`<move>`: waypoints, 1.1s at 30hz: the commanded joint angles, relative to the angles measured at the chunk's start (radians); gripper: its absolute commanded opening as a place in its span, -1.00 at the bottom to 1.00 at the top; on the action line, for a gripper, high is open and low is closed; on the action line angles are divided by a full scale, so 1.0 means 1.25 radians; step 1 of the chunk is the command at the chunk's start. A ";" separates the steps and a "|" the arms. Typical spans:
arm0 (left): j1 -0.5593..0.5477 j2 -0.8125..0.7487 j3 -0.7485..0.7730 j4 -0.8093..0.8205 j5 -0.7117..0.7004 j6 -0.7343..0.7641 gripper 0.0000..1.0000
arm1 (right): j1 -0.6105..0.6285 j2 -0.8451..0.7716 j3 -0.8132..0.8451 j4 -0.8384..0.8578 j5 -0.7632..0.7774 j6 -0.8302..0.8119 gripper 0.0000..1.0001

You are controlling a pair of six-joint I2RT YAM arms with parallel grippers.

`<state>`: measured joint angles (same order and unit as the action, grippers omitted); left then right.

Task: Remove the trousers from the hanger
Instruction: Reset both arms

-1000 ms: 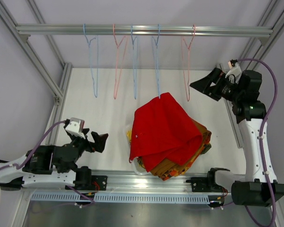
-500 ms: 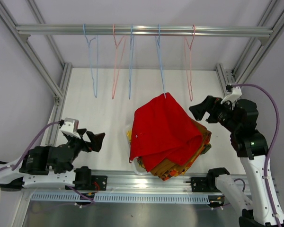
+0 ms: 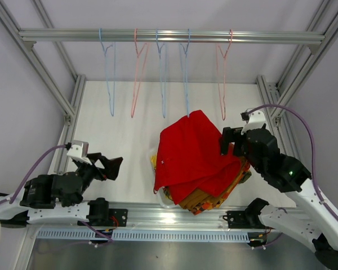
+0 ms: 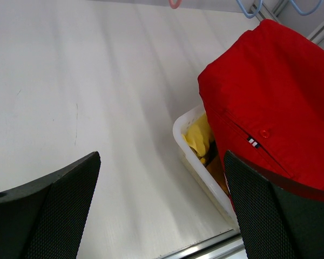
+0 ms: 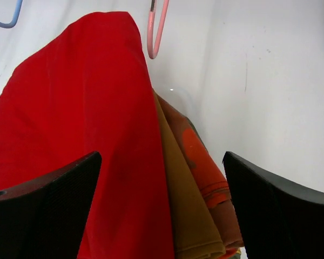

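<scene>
The trousers (image 3: 194, 154) sit in a heap in the middle of the frame, red pair on top, piled in the basket (image 4: 194, 167) so they stay together. The hangers (image 3: 160, 79) up top are bare. The left claw (image 3: 111, 166), lower left, and the right claw (image 3: 227, 140), by the heap, gape wide and hold nothing.

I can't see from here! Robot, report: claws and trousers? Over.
Left claw, right claw: open, empty. Trousers heaped in basket, red pair on top. Hangers bare. Over.

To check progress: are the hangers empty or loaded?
Empty: all five hangers hang bare; red trousers top the white basket pile.
</scene>
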<state>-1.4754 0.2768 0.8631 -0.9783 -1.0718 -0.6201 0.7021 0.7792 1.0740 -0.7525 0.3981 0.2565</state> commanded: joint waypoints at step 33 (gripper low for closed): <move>0.000 -0.023 0.005 -0.029 -0.035 -0.039 0.99 | 0.246 -0.196 -0.108 0.050 0.433 -0.016 0.99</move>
<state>-1.4754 0.2539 0.8631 -1.0142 -1.0977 -0.6552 1.0050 0.5232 0.9424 -0.7208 0.8955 0.2199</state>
